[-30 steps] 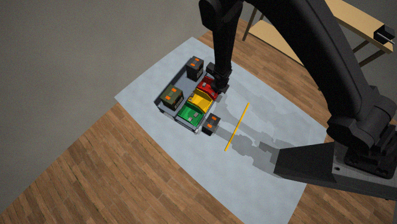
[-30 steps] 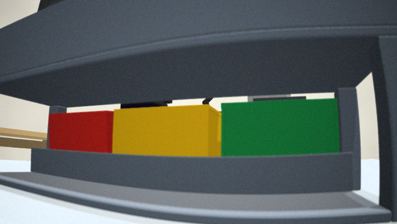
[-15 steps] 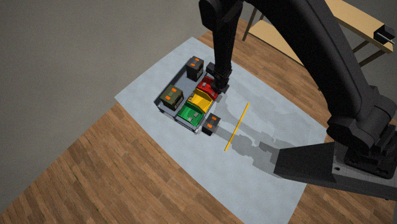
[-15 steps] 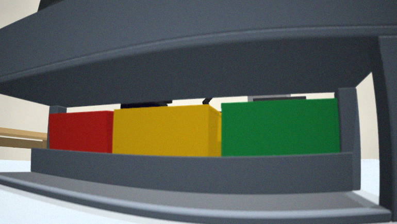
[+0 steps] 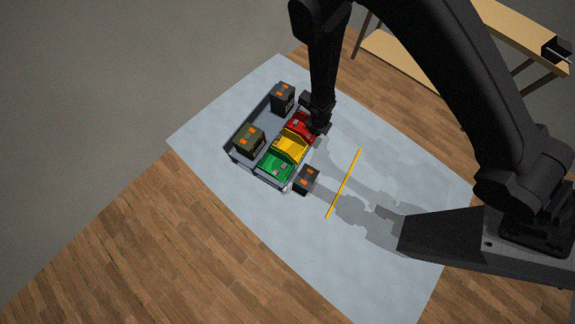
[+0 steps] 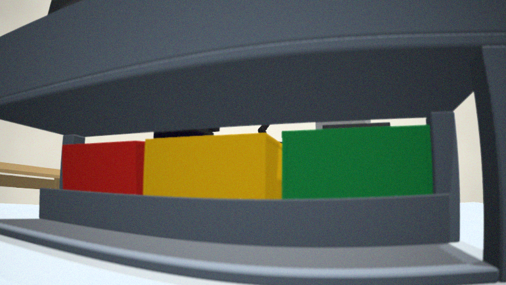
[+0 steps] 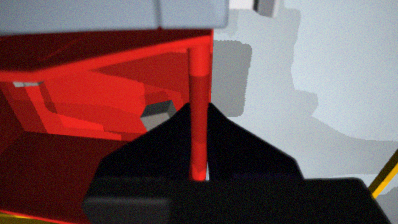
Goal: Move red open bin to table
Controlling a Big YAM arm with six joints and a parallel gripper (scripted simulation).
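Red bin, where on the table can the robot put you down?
Bare mat lies between the yellow stick and the arm's base, and beyond the black box toward the mat's near edge. Around the shelf it is crowded.

Arm (image 5: 463,72) — thick, matte charcoal links with rounded joint housings, mounted on a dark grey base plate (image 5: 438,237) bearing what appears to be one small screw hole. Tool (image 7: 198,172) — two black, wedge-shaped fingers.
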